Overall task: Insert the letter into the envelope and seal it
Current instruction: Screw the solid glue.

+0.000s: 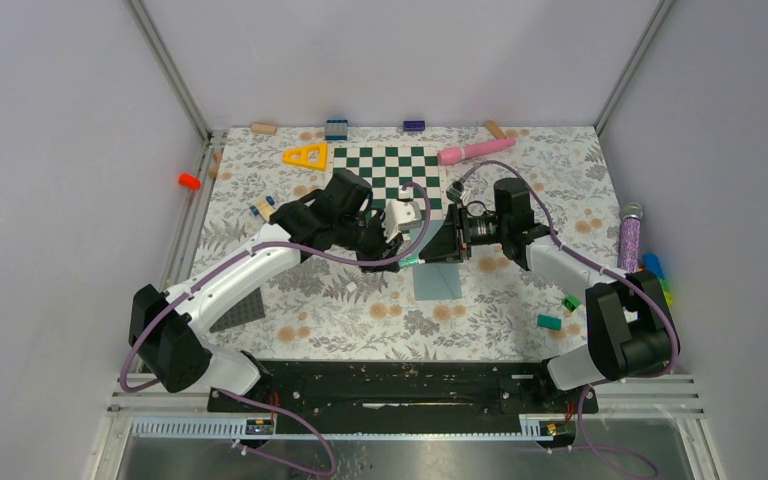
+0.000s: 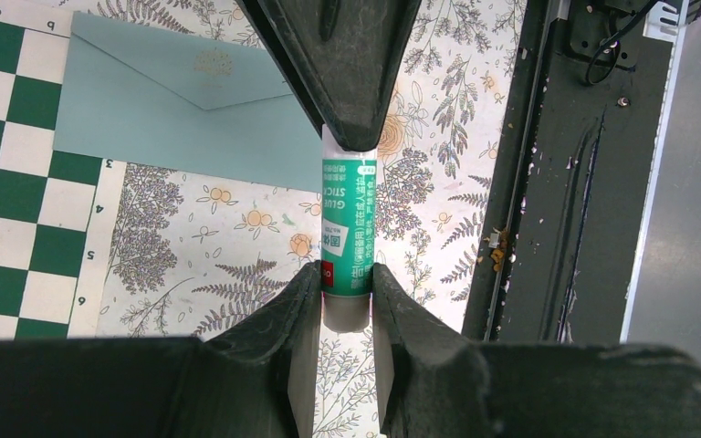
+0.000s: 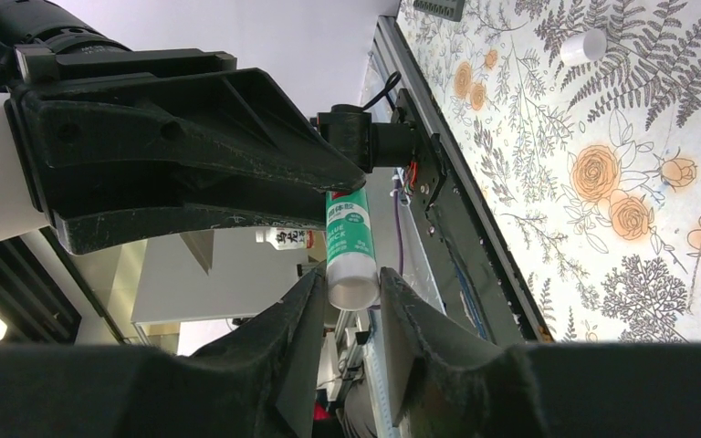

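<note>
Mostly floral cloth (image 1: 360, 310), grey walls (image 1: 390, 60), left gripper (image 2: 347, 287) clamped on glue stick (image 2: 348, 219), right gripper still closing around it, envelope (image 2: 164, 109) corner hidden behind finger.

**Inspector:** Legible markings?

**Examiner:** The glue stick (image 2: 348, 224) has a green label reading "GLUE STICK" lengthwise, alongside Chinese characters. The smaller print is illegible. The right wrist view shows the same label (image 3: 347, 239), only partly readable. The chessboard (image 2: 0, 182) margin carries the figures 3, 4, 5 and 6, and one letter, seemingly "b".

**Inspector:** Anything else?

**Examiner:** The envelope (image 2: 173, 109) flap has a faint dotted emblem, unreadable.
</note>
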{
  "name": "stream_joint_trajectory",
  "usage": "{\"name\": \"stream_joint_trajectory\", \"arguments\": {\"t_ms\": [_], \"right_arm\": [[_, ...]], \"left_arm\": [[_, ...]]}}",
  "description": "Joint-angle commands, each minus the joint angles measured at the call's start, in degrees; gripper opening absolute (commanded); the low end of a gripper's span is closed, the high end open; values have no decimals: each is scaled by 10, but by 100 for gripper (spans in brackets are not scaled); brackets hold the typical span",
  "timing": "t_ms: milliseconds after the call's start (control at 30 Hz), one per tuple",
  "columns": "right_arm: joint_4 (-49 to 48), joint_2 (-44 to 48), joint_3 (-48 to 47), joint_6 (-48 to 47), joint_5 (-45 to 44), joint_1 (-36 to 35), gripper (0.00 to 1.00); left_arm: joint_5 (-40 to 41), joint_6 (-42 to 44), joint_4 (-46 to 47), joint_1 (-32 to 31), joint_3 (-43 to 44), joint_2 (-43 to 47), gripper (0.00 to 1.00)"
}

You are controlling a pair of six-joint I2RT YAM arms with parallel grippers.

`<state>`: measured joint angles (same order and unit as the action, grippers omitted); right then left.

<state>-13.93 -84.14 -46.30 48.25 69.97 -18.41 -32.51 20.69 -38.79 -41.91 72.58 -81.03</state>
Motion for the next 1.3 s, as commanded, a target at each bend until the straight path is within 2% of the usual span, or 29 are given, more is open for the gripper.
{"name": "stream_joint_trajectory", "arguments": {"t_ms": [0,100,200,300,500,767,1033,1133,1200,1267], "right_arm": [[-26,0,1,8,11,-8,33],[-26,1,1,3,11,-9,22],[-36,5,0,-8,17,-9,16],[-25,15,-10,-59,27,-9,11],[183,58,-56,-328,-3,-9,11],[214,151,-24,-585,-51,-10,10],[212,219,34,-883,-25,-13,16],[211,222,35,-948,-27,-14,17],[210,220,30,-966,-38,-14,24],[209,221,22,-972,-50,-15,39]], "left_arm": [[-3,-5,32,-2,3,10,0],[-3,-5,32,-2,3,9,0],[-7,-5,32,-1,2,8,0],[-12,-5,32,-2,1,7,0],[-32,-3,22,-1,3,7,0],[-51,1,12,0,9,0,0],[-60,1,6,-1,16,-5,0],[-63,3,4,-1,17,-5,0],[-65,4,2,-1,17,-5,0],[-65,4,0,-1,18,-5,0]]}}
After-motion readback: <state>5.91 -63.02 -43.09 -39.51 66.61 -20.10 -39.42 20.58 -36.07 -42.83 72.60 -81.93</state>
